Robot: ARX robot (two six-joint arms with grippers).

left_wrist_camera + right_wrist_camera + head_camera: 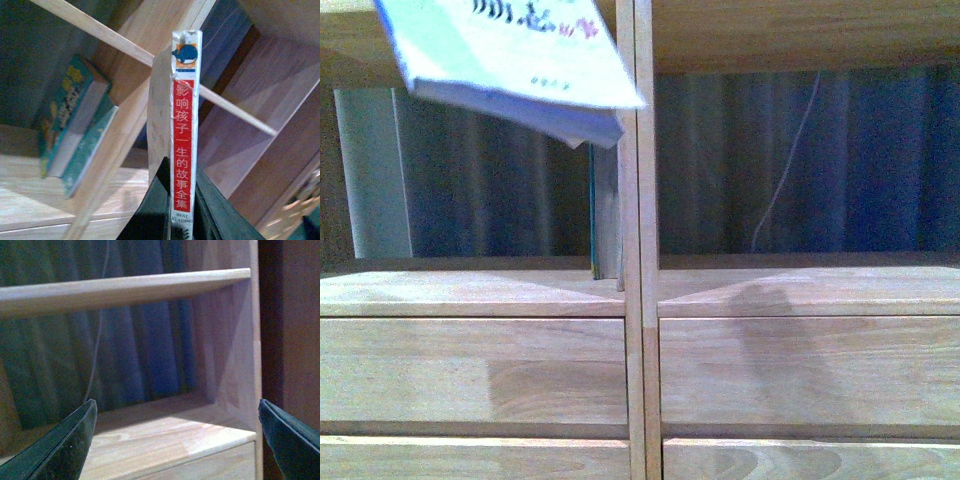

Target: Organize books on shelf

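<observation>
In front of the shelf's (470, 290) left compartment the pale paperback (510, 60) hangs tilted, high above the ledge, with the left gripper (181, 210) pinching only one end of its red spine. I judge it could pivot or slip, and its low corner may catch the central divider (645, 200) or topple the teal book (605, 215) standing against it. The front view crops the paperback's top (whether there is one teal volume or two is unclear). The right gripper (176, 405) gapes wide and empty, facing the right compartment.
</observation>
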